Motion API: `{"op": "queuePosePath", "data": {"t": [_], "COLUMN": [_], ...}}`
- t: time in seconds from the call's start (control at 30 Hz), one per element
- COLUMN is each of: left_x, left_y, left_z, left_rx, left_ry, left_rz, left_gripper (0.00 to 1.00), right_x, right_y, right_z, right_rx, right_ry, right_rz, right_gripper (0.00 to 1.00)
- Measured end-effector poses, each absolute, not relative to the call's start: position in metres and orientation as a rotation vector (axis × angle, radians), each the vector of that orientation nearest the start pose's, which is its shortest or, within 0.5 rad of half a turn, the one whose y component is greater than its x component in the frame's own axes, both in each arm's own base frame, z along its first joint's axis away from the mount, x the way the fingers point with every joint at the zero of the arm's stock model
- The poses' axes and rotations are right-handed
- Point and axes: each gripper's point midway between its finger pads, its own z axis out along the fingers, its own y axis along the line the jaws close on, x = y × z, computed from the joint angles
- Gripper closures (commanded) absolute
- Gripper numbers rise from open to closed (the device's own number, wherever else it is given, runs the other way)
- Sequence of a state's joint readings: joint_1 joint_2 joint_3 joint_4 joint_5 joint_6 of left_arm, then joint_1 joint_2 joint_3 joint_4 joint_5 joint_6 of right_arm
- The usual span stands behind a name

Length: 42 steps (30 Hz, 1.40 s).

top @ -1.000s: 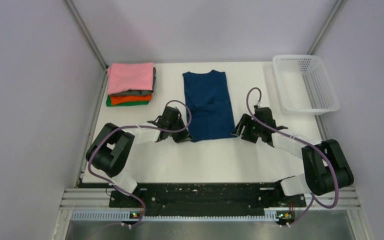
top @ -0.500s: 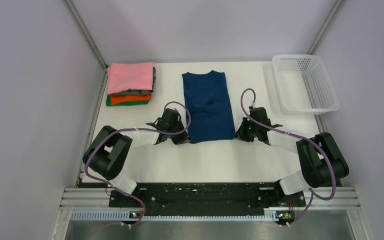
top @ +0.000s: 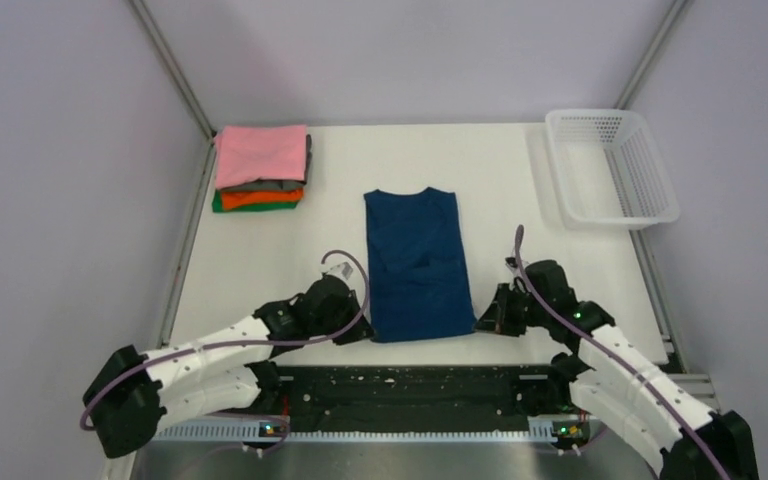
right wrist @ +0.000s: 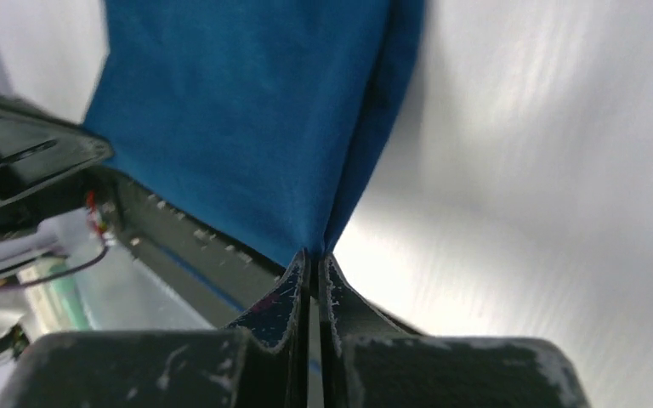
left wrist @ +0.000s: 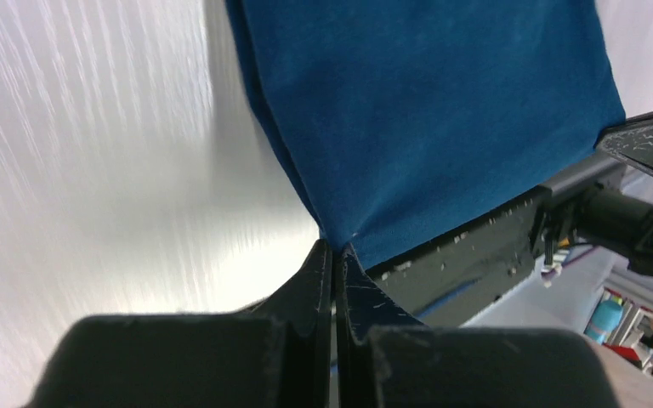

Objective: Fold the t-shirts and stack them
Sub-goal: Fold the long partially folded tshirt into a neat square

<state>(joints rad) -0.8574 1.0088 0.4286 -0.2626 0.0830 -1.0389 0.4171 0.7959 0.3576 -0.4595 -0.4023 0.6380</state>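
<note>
1. Left gripper point(left wrist: 333, 248) is clamped on the navy shirt point(top: 415, 262), near-left corner.
2. Right gripper point(right wrist: 313, 255) is clamped on its near-right corner.
3. Shirt lies flat (sleeves folded in) mid table point(top: 260, 270); folded stack point(top: 260, 170) sits far left.

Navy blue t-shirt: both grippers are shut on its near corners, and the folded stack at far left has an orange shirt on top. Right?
No: the top external view shows the pink folded shirt on top, with the orange folded shirt lower. The left gripper and right gripper are shut on the near corners of the navy blue t-shirt.
</note>
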Motion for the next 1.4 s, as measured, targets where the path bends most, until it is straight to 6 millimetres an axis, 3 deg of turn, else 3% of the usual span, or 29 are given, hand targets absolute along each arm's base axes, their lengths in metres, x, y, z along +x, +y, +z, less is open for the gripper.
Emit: {"op": "queuePosePath", "data": {"t": [0.1, 0.2, 0.33, 0.4, 0.63, 0.83, 1.0, 1.2, 1.4], "left_x": [0.121, 0.117, 0.132, 0.146, 0.203, 0.263, 0.296, 0.331, 0.369], "left_y": [-0.234, -0.241, -0.248, -0.248, -0.245, -0.231, -0.217, -0.220, -0.215], "left_z": [0.071, 0.102, 0.139, 0.149, 0.166, 0.181, 0.176, 0.174, 0.159], "left_rx": [-0.150, -0.084, -0.055, -0.076, -0.153, -0.247, -0.294, -0.284, -0.319], "left_ry": [2.606, 2.514, 2.383, 2.336, 2.269, 2.226, 2.236, 2.261, 2.299], "left_rz": [-0.946, -1.049, -1.080, -1.036, -0.815, -0.729, -0.687, -0.675, -0.638], "left_gripper": [1.00, 1.00, 1.00, 1.00, 1.00, 1.00, 1.00, 1.00, 1.00], "right_x": [0.128, 0.131, 0.149, 0.160, 0.214, 0.259, 0.296, 0.333, 0.368], "right_y": [0.171, 0.176, 0.181, 0.181, 0.170, 0.172, 0.169, 0.162, 0.169], "right_z": [0.079, 0.119, 0.183, 0.194, 0.182, 0.198, 0.198, 0.184, 0.175], "right_rx": [0.040, -0.022, -0.100, -0.094, 0.067, 0.125, 0.179, 0.235, 0.233], "right_ry": [2.553, 2.434, 2.231, 2.182, 2.195, 2.142, 2.127, 2.143, 2.148], "right_rz": [1.033, 1.094, 1.113, 1.086, 0.876, 0.786, 0.756, 0.747, 0.751], "right_gripper": [1.00, 1.00, 1.00, 1.00, 1.00, 1.00, 1.00, 1.00, 1.00]}}
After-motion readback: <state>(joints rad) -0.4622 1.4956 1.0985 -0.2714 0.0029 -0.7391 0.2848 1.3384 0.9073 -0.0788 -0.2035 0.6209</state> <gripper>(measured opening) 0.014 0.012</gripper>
